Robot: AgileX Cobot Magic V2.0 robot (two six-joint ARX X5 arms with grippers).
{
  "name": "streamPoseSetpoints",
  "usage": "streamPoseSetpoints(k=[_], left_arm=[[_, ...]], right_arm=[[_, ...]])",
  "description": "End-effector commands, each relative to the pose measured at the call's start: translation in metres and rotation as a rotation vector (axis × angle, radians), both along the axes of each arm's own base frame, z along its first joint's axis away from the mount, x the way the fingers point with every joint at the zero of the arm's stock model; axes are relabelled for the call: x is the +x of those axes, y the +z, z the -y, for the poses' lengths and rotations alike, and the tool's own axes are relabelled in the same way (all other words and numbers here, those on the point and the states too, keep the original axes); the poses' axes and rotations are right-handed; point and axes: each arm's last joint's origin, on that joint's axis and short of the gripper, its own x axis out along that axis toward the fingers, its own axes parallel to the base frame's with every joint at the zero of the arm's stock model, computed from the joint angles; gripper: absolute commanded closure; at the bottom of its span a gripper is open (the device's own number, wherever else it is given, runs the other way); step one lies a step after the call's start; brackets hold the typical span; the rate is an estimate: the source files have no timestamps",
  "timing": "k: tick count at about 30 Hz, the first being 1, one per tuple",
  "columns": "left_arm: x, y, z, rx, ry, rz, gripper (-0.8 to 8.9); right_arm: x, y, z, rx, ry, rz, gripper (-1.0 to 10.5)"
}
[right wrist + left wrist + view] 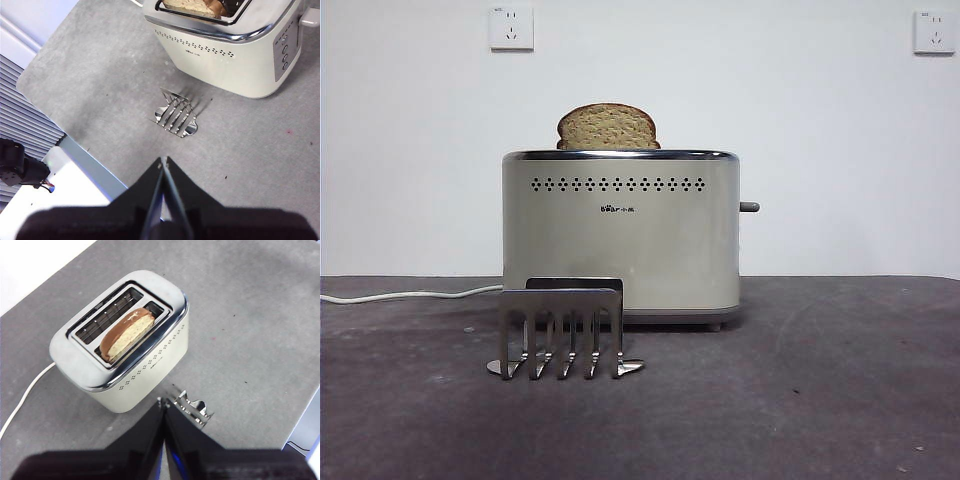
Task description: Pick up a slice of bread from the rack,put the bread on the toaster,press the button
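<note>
Slice of bread (608, 126): seated in the toaster (620, 240) slot nearer the rack, domed top protruding.
Rack (563, 327): empty, just before the toaster.
Button (749, 207): seen raised.
Left gripper (163, 405): jaws pressed together, held above the table.
Right gripper (163, 163): jaws pressed together, nothing pinched.

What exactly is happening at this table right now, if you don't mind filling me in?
Nothing is being handled at this moment. The slice of bread stands in one slot of the toaster, its domed top poking above the chrome rim, so it does not look pushed down yet. The rack sits bare in front of the toaster. The button sticks out from the toaster's narrow end, untouched. The left gripper and the right gripper hang above the table with jaws shut, holding nothing.
</note>
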Motion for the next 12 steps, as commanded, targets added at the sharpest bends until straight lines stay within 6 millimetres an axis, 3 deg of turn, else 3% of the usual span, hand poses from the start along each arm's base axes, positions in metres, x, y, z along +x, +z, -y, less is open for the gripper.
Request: streamPoseSetpoints(k=[1,8,12], left_arm=[[-0.005,0.002,-0.01,0.001,0.036,-0.007,8.17],[-0.03,0.04,-0.05,-0.226,0.049,0.343,8.17],[-0.048,0.044,-0.071,-0.296,0.089,0.56,8.17]], right_arm=[[0.001,-0.002,0.0,-0.004,0.003,0.001,9.5],[0.001,-0.002,0.0,-0.004,0.003,0.001,9.5],[0.001,-0.002,0.0,-0.004,0.003,0.001,9.5]])
